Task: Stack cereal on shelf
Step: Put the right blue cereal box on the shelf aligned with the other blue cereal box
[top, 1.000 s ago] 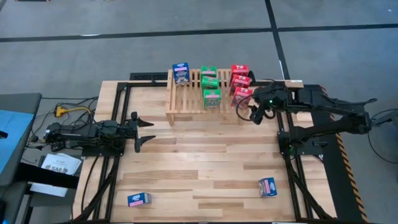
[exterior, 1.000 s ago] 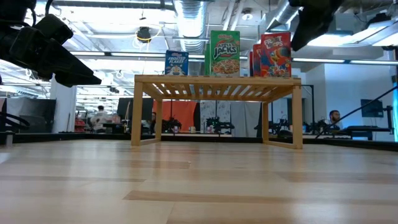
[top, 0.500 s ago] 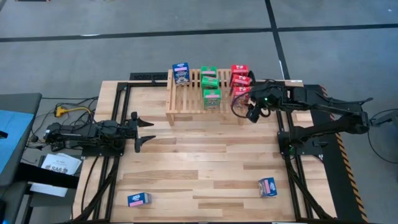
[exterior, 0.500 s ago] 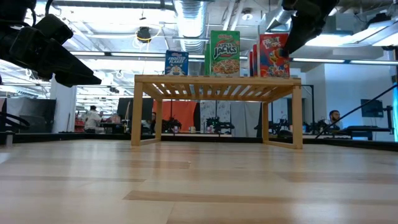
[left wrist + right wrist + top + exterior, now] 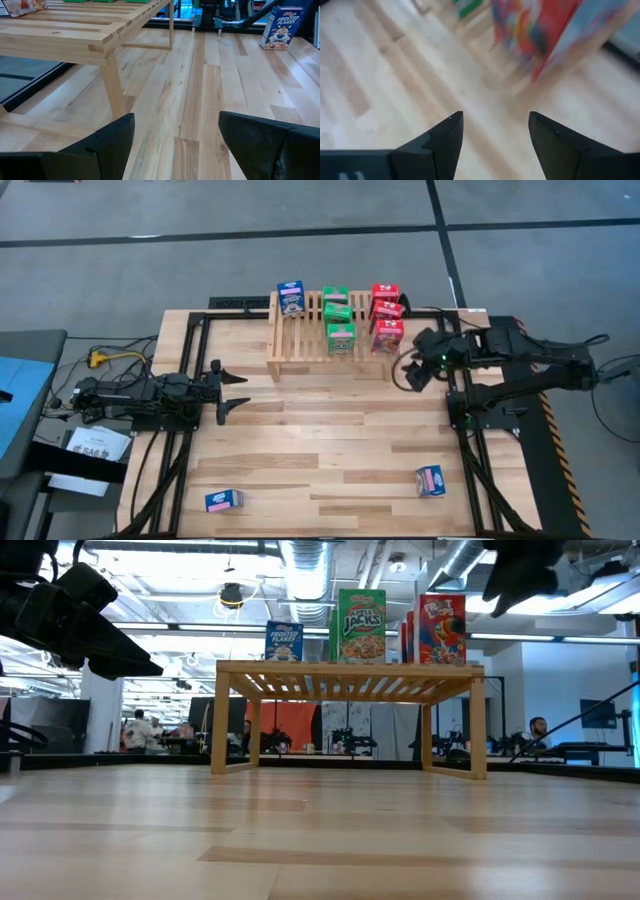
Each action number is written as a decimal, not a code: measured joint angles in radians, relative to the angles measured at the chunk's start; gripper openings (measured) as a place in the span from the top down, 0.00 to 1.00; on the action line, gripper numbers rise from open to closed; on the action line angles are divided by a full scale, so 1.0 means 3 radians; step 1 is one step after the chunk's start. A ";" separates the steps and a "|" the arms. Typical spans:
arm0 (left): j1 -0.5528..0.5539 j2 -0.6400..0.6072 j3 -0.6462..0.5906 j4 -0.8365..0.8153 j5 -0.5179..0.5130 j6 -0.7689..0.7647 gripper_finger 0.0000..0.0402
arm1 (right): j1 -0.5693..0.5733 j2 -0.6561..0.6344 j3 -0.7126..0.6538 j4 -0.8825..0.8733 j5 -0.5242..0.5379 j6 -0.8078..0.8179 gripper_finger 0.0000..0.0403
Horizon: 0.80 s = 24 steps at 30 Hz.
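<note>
High view, wooden table, grey floor around, shelf holding seven boxes, maybe, right gripper open, empty, left gripper open, empty.

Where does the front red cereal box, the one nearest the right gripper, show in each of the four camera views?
High view: front red cereal box on the wooden shelf, at its right end, front of the red row.
Low view: on the shelf's right end, facing the camera.
Left wrist view: no red box shows.
Right wrist view: blurred red box beyond the open right gripper.
Shared landmark: the shelf.
</note>
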 joint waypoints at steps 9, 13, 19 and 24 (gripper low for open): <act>-0.0001 0.0000 0.0001 0.0000 -0.0001 0.0000 0.31 | 0.0750 0.0041 0.0002 -0.0282 -0.0442 0.1532 0.38; 0.0000 0.0001 0.0000 0.0000 0.0000 0.0000 0.31 | 0.1189 0.0118 -0.0001 -0.0282 -0.0437 0.2140 0.38; -0.0001 0.0001 0.0001 0.0001 0.0000 0.0000 0.31 | 0.1801 0.0390 0.0177 -0.0476 -0.0265 0.2987 0.38; 0.0000 0.0001 0.0000 0.0003 -0.0001 0.0000 0.31 | 0.2180 0.0741 0.0470 -0.0777 -0.0164 0.3722 0.38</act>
